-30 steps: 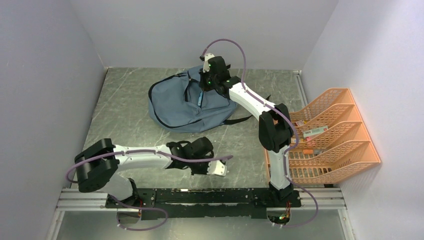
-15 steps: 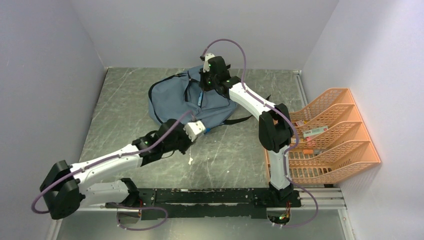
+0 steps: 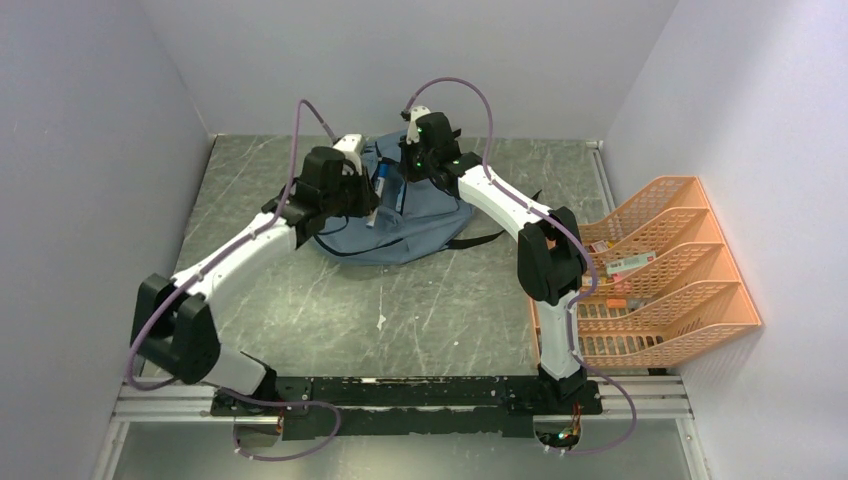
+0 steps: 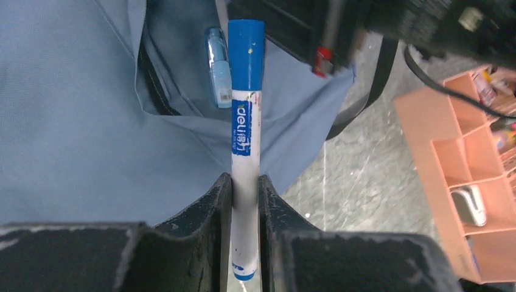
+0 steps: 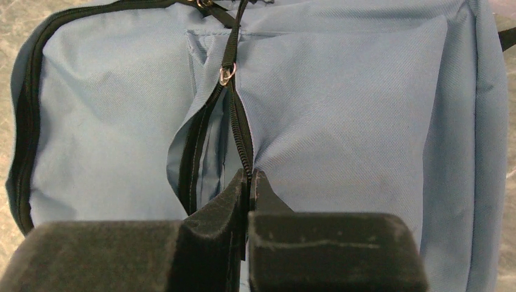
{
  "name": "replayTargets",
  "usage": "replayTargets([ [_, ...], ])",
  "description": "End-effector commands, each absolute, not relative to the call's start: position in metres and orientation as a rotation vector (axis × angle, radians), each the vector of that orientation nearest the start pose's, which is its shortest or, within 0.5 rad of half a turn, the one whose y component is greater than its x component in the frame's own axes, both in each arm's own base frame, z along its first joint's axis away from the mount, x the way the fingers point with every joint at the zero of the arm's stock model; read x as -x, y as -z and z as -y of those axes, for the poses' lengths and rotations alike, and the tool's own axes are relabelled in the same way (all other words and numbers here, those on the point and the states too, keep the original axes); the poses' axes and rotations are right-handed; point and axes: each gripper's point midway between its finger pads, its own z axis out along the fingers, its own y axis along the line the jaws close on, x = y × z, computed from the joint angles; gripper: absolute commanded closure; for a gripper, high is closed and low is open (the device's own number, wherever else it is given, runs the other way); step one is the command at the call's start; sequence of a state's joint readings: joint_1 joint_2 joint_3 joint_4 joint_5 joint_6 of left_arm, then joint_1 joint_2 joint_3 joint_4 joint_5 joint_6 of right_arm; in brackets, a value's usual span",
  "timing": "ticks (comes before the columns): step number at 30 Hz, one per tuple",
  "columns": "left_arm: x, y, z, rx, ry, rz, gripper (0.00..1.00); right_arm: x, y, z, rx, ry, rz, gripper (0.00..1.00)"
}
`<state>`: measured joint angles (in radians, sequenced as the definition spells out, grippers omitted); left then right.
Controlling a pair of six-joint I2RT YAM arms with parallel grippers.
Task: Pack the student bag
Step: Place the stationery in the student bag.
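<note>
The grey-blue student bag lies at the back middle of the table, its front pocket unzipped. My left gripper is shut on a white marker with a blue cap. It holds the marker cap-first over the pocket mouth, where a pale blue pen lies inside. In the top view the left gripper hangs over the bag's left half. My right gripper is shut on the black zipper edge of the pocket and holds it up, with the zipper pull just beyond.
An orange mesh tray rack with a few small items stands against the right wall. The bag's black straps trail toward the right arm. Scratched grey table top lies between the bag and the arm bases.
My left arm has swung from the table's front up to the bag, carrying the marker to the pocket opening. The right arm has stayed still on the zipper edge.
</note>
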<state>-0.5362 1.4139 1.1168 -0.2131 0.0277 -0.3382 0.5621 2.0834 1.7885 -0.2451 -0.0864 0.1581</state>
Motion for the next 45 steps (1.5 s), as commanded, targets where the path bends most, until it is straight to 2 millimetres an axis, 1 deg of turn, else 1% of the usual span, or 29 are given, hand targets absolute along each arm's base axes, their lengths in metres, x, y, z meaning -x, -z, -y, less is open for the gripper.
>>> replayTargets([
  [1, -0.367, -0.193, 0.243, -0.111, 0.796, -2.251, 0.95, -0.487, -0.2, -0.335, 0.465, -0.544, -2.034, 1.0],
  [3, -0.372, -0.186, 0.239, -0.076, 0.813, -2.277, 0.95, -0.487, -0.201, -0.334, 0.464, -0.537, -2.031, 1.0],
  [6, -0.373, -0.178, 0.24, -0.052, 0.836, -2.288, 0.95, -0.487, -0.202, -0.333, 0.461, -0.528, -2.029, 1.0],
  [11, -0.376, -0.175, 0.248, -0.022, 0.88, -2.314, 0.95, -0.488, -0.203, -0.334, 0.459, -0.532, -2.026, 1.0],
  [16, -0.388, -0.163, 0.245, 0.053, 0.825, -2.373, 0.95, -0.487, -0.204, -0.334, 0.454, -0.542, -2.026, 1.0],
  [22, -0.404, -0.147, 0.247, 0.131, 0.815, -2.398, 0.95, -0.486, -0.206, -0.334, 0.458, -0.543, -2.024, 1.0],
  [24, -0.412, -0.143, 0.249, 0.154, 0.81, -2.408, 0.95, -0.486, -0.205, -0.334, 0.459, -0.541, -2.026, 1.0],
  [28, -0.432, -0.142, 0.253, 0.171, 0.815, -2.39, 0.95, -0.484, -0.209, -0.334, 0.459, -0.548, -2.02, 1.0],
  [33, -0.457, -0.145, 0.257, 0.191, 0.824, -2.364, 0.95, -0.482, -0.205, -0.335, 0.466, -0.554, -2.028, 1.0],
  [36, -0.472, -0.147, 0.257, 0.209, 0.832, -2.34, 0.95, -0.481, -0.207, -0.335, 0.468, -0.558, -2.027, 1.0],
  [40, -0.487, -0.146, 0.266, 0.218, 0.877, -2.314, 0.95, -0.481, -0.209, -0.336, 0.467, -0.564, -2.023, 1.0],
  [42, -0.494, -0.144, 0.271, 0.226, 0.899, -2.304, 0.95, -0.48, -0.21, -0.337, 0.467, -0.572, -2.021, 1.0],
  [45, -0.503, -0.144, 0.278, 0.238, 0.938, -2.272, 0.95, -0.477, -0.21, -0.341, 0.471, -0.584, -2.022, 1.0],
])
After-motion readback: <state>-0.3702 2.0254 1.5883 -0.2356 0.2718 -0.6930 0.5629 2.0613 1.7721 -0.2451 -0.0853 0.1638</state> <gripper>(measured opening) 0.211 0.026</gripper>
